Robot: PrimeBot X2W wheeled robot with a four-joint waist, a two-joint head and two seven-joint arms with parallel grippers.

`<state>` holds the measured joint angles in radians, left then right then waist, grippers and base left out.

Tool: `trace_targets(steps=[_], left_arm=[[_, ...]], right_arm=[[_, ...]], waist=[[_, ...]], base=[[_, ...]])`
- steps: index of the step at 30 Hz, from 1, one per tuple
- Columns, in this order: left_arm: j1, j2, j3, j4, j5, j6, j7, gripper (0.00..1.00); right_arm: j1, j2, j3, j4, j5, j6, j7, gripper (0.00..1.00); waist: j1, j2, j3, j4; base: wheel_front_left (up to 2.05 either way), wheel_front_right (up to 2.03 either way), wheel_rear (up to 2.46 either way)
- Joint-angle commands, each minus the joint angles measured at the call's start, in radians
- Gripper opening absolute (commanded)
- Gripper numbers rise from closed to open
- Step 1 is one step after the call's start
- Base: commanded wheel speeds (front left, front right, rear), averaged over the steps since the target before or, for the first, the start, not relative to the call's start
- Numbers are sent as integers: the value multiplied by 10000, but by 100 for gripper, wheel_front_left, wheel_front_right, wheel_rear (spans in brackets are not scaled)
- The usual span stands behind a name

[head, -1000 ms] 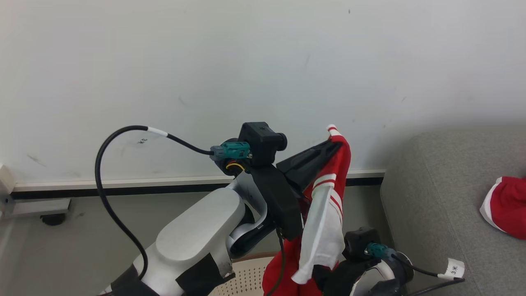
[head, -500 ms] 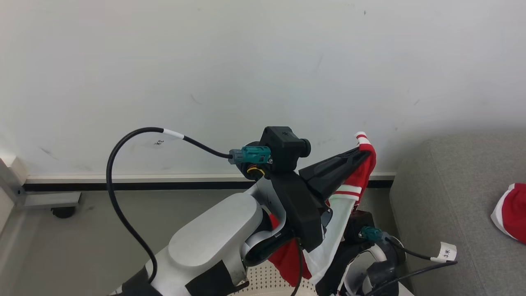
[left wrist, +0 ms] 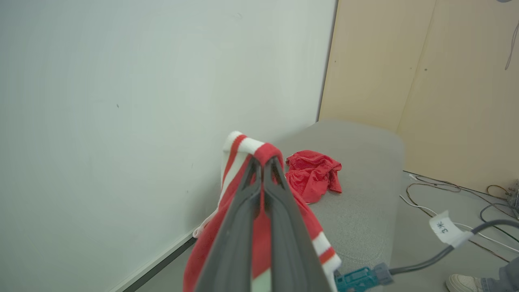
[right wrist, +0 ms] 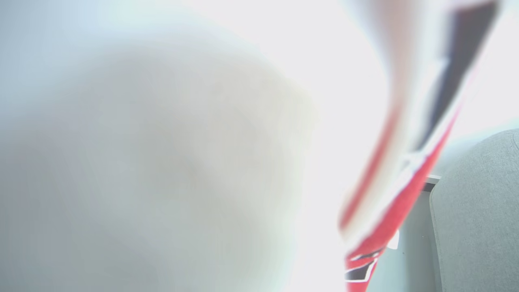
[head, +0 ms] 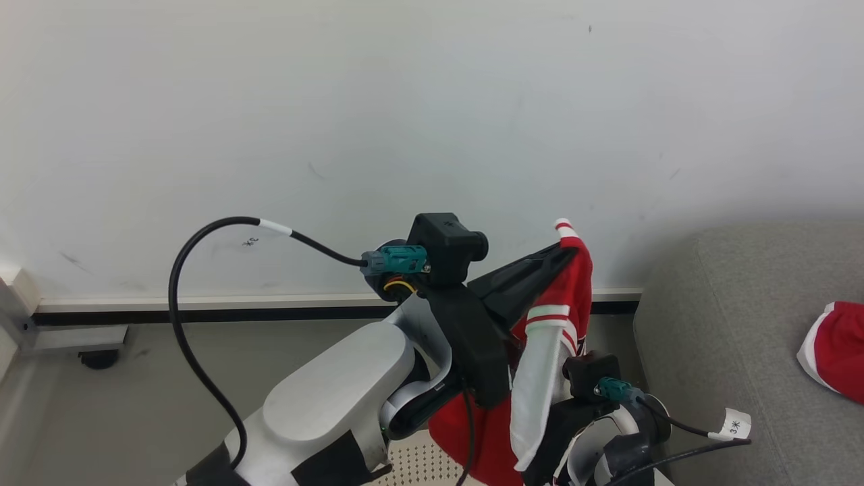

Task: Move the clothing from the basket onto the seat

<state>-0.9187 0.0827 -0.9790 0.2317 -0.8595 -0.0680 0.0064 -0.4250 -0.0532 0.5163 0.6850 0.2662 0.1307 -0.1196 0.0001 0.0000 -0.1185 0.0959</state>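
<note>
My left gripper (head: pixel 565 247) (left wrist: pixel 262 161) is raised in front of the wall, shut on a red garment with white stripes (head: pixel 548 337) (left wrist: pixel 237 152) that hangs down from its fingertips. The cloth's lower end drapes over the cream perforated basket (head: pixel 413 463) at the bottom edge. My right wrist (head: pixel 588 375) presses against the hanging cloth from below. Its fingers are hidden behind the fabric, which blurs the right wrist view (right wrist: pixel 389 227); they are shut, and I cannot tell whether on cloth. A second red garment (head: pixel 835 351) (left wrist: pixel 313 175) lies on the grey seat (head: pixel 722 317) (left wrist: pixel 365 202).
A white wall with a dark baseboard (head: pixel 202 312) stands close ahead. A metal frame on a caster (head: pixel 88 341) sits at the left. Beyond the seat are a beige panel (left wrist: pixel 425 81), loose cables on the floor (left wrist: pixel 442 194) and a person's shoe (left wrist: pixel 462 283).
The head camera has swayed. My right wrist has come up a little against the hanging garment and its jaws have closed. The left gripper keeps its hold.
</note>
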Motion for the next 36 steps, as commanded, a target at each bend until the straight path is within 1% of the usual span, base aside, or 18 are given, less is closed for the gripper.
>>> trace_targets(steps=[1, 2, 3, 4, 5, 9, 13, 16, 20, 23, 29, 33, 36], left_arm=[[182, 128, -71, 145, 230, 87, -158, 0], [228, 180, -47, 225, 293, 164, -296, 22], [226, 257, -49, 340, 445, 212, -416, 40], [264, 324, -44, 468, 542, 285, -545, 98], [386, 381, -6, 619, 592, 405, -654, 100], [662, 600, 27, 1129, 770, 522, -1158, 100], [1077, 886, 51, 1537, 915, 490, -1830, 100], [1346, 1028, -3, 1750, 935, 454, -2040, 100], [1926, 1231, 178, 2020, 671, 396, -2343, 100], [2386, 1424, 367, 2086, 671, 521, -2552, 100], [3490, 1680, 1089, 1711, 635, 679, -2723, 100], [4388, 1859, 1716, 987, 1041, 877, -2726, 100], [5009, 1999, 1905, 581, 1409, 999, -2725, 100]], right_arm=[[-10, 47, 47, -5, -48, 1, -67, 0], [13, 50, 46, -9, -37, 1, -70, 0], [39, 51, 32, -31, -42, 1, -84, 0], [72, 53, 20, -65, -63, 1, -95, 0], [117, 55, 3, -110, -88, 1, -98, 0], [356, 56, -44, -371, -220, 1, -5, 0], [585, -62, -209, -814, -416, 1, 111, 0], [763, -151, -330, -1082, -506, 1, 213, 0], [1099, -336, -492, -1872, -672, 1, 494, 0], [1349, -557, -573, -2558, -780, 1, 806, 0], [1962, -819, -1124, -4118, -1048, 1, 1445, 0], [2511, -881, -1641, -5025, -1218, 1, 1787, 0], [2958, -816, -2005, -5628, -1400, 1, 2036, 0]], waist=[[-1, 0, -42, -81], [-1, 0, -55, -119], [-1, 0, -65, -154], [-1, 0, -74, -193], [-1, 0, -84, -232], [-1, 0, -110, -389], [-1, 0, -129, -555], [-1, 0, -133, -617], [-1, 0, -98, -723], [-1, 0, -9, -801], [-1, 0, 179, -1034], [-1, 0, 271, -1224], [-1, 0, 314, -1314]], base=[[0, 0, 0], [0, 0, 0], [0, 0, 0], [0, 0, 0], [0, 0, 0], [0, 0, 0], [0, 0, 0], [0, 0, 0], [0, 0, 0], [0, 0, 0], [0, 0, 0], [0, 0, 0], [0, 0, 0]])
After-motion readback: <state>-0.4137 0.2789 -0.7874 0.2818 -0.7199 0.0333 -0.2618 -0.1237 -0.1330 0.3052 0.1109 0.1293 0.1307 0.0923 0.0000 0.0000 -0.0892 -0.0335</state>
